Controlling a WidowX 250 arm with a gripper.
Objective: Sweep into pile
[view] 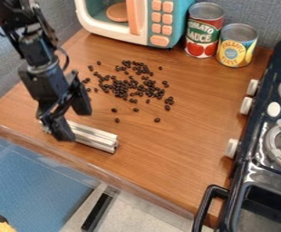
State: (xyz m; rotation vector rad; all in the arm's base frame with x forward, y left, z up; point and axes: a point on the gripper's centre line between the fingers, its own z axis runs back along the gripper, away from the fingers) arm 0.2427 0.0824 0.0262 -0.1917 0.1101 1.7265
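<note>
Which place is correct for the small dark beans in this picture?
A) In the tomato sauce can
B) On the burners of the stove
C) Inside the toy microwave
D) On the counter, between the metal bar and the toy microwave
D: the beans are scattered on the wooden counter, with the metal bar on one side and the toy microwave on the other.

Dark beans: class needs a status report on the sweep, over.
Claw open at the metal bar. Dark beans scattered, not yet one tight pile. Possible obstacle: toy microwave behind them.

Gray fabric-textured walls (pixel 261 11) back a wooden counter (pixel 173 154) above blue flooring (pixel 34 181).
</note>
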